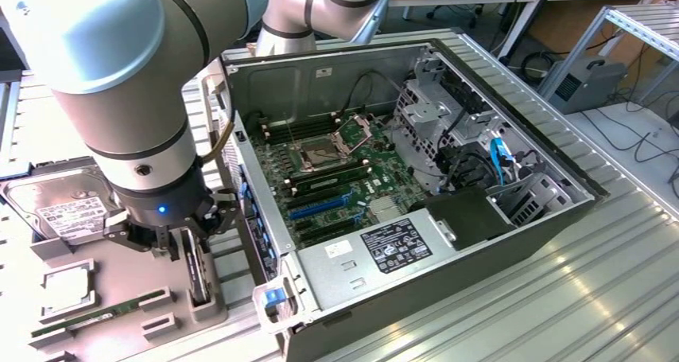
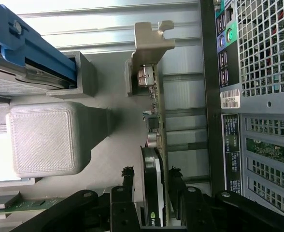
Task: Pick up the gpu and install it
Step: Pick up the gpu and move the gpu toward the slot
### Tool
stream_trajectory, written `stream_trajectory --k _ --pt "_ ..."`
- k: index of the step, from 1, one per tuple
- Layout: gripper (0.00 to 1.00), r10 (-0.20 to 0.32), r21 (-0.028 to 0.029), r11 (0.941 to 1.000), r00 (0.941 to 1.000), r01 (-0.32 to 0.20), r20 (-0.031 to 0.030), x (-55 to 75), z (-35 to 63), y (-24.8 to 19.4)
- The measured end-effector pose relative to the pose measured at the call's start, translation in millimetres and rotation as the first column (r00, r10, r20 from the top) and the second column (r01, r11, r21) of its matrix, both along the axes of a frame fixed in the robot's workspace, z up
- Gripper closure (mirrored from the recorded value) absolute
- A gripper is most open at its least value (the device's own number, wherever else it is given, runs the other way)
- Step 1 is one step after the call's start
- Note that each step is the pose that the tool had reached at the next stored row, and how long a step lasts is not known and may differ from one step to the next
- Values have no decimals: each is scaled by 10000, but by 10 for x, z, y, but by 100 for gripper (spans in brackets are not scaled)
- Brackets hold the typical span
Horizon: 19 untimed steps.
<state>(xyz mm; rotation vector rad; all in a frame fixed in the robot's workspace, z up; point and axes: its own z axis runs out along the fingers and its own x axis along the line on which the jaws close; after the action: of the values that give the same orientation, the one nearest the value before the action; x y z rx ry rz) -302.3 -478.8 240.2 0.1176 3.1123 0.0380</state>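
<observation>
The step in hand looks like the pick-up. The gpu (image 1: 197,278) stands on edge in a slot of the grey holder (image 1: 122,278), which lies on the ribbed metal worktop (image 1: 510,314) just beside the open computer case (image 1: 552,211), on the exterior view's left of it. The card's pale metal bracket (image 2: 149,43) points away from the wrist.

The pincer (image 1: 189,254) hangs directly over the card and straddles it. In the wrist view its fingers (image 2: 128,181) stand one on each side of the board with a thin gap showing either way, so I judge it parted and not yet gripping anything.

To do this well, the pincer should stay centred on the card so both pads meet it together. A lopsided close would likely tip the board in its slot. The pads want flat, firm parts of the card, one face carrying the black cooler, rather than loose components. The grip needs to be firm yet gentle, since a thin board flexes easily. The hard drive (image 1: 69,211) and the green memory stick (image 1: 91,316) lie well apart from the grasp
</observation>
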Motion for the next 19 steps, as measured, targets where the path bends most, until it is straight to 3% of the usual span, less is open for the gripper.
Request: stream_trajectory --k 4,6,19 --pt "59 0 1 10000 10000 0 0 0 0 0" --pt "73 0 0 10000 10000 0 0 0 0 0" --pt "73 0 0 10000 10000 0 0 0 0 0"
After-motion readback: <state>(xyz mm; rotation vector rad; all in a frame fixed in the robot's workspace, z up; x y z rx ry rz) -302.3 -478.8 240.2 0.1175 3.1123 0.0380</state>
